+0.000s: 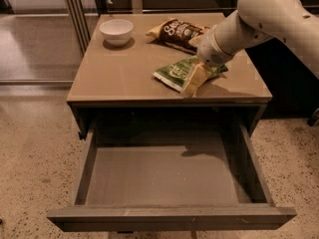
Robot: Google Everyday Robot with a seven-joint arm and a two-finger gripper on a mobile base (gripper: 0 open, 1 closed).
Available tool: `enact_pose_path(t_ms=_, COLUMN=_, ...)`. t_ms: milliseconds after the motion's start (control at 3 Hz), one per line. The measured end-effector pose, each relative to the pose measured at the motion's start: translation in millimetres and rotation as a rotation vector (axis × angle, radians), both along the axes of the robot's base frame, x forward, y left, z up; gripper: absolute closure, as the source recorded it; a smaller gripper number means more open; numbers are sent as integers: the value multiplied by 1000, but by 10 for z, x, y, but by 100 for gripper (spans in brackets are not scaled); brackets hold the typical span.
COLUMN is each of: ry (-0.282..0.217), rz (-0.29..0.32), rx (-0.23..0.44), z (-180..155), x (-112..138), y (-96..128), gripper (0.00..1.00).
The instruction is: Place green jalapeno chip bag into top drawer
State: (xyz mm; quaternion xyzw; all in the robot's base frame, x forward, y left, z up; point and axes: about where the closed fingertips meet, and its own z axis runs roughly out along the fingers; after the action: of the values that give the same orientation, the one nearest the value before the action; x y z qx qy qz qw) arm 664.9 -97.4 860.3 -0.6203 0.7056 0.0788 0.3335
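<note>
The green jalapeno chip bag point(174, 72) lies flat on the tabletop, front right of centre. My gripper point(193, 80) hangs from the white arm that reaches in from the upper right, and it sits over the right half of the bag, near the table's front edge. The top drawer point(164, 176) is pulled wide open below the tabletop, and its flat bottom holds nothing.
A dark brown and yellow chip bag point(177, 32) lies at the back of the table point(114, 78). A white bowl point(116, 31) stands at the back left. A metal frame with glass point(75, 14) stands to the left of the table.
</note>
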Motion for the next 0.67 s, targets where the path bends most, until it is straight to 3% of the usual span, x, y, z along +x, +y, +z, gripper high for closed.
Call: enact_pose_path(t_ms=667, ry=4, rz=3, rx=-1, z=-32, x=13, y=24, gripper=42)
